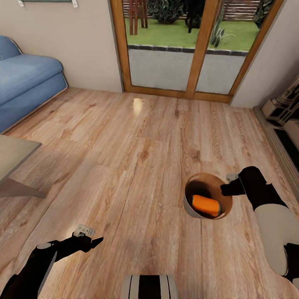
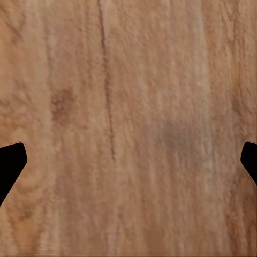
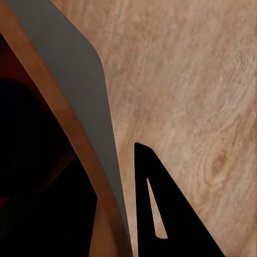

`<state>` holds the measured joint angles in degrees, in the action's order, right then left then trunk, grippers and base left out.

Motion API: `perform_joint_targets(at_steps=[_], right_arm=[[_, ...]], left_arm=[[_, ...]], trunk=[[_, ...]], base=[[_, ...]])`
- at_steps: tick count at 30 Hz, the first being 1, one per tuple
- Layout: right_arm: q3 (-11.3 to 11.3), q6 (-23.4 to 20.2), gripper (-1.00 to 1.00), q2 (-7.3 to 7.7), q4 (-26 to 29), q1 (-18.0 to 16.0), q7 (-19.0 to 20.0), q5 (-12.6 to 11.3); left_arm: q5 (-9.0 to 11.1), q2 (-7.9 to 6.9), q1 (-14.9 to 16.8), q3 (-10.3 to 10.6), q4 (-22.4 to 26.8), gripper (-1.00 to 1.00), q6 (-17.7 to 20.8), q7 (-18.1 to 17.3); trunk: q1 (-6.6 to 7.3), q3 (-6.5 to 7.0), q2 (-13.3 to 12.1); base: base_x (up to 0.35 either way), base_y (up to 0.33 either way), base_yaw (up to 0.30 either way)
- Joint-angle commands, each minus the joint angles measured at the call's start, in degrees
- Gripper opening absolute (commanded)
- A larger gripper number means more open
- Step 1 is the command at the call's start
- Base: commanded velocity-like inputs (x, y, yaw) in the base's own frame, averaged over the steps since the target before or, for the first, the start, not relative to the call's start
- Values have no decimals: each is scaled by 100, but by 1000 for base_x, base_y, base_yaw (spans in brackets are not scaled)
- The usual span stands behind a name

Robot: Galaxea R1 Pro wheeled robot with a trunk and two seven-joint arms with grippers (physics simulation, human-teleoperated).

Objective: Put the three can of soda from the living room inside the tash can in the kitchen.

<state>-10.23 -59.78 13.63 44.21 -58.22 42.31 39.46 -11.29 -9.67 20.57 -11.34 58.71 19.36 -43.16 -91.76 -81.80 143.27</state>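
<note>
Head view: the tash can is over the wood plank floor at the right, brown-orange inside, with one orange can of soda lying on its side in it. The right gripper is clamped on the rim at the can's right side. The left gripper hangs over bare floor near left, its fingers spread wide there. A blue sofa sits far left, wood-framed glass doors at the far wall, and a corner of a low counter pokes in at the left.

Left wrist view: just floor planks, with two black fingertips spread wide at the edges, so it's released, holding nothing.

Right wrist view: the tash can's grey wall and brown rim run right beside one black finger on the outside; the inside is dark.
</note>
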Motion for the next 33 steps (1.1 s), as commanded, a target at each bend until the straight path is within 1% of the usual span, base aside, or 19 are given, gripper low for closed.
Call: perform_joint_targets(at_steps=[1,6,18,27,32,33], right_arm=[[-3,-22,-100,0,-13,-1,5,-79],[2,-22,-100,0,-93,-5,0,-76],[-4,-22,-100,-8,-115,-4,-3,-70],[-6,-22,-100,-2,-135,-1,-20,-70],[1,-22,-100,-7,-193,-1,-35,-70],[2,-22,-100,-8,-196,-3,-36,-70]], left_arm=[[-1,0,0,0,0,100,-4,0],[-4,0,0,0,-6,100,-10,0],[4,0,0,4,-9,100,-37,0],[4,0,-1,8,-9,100,-45,0],[4,0,-3,9,-9,100,-46,0],[4,0,-2,9,-9,100,-46,0]], trunk=[[-1,-22,2],[-14,-133,9],[-14,-133,9],[-37,-332,21],[-37,-332,21],[-40,-354,22]], base=[[0,0,0],[0,0,0],[0,0,0],[0,0,0],[0,0,0],[0,0,0]])
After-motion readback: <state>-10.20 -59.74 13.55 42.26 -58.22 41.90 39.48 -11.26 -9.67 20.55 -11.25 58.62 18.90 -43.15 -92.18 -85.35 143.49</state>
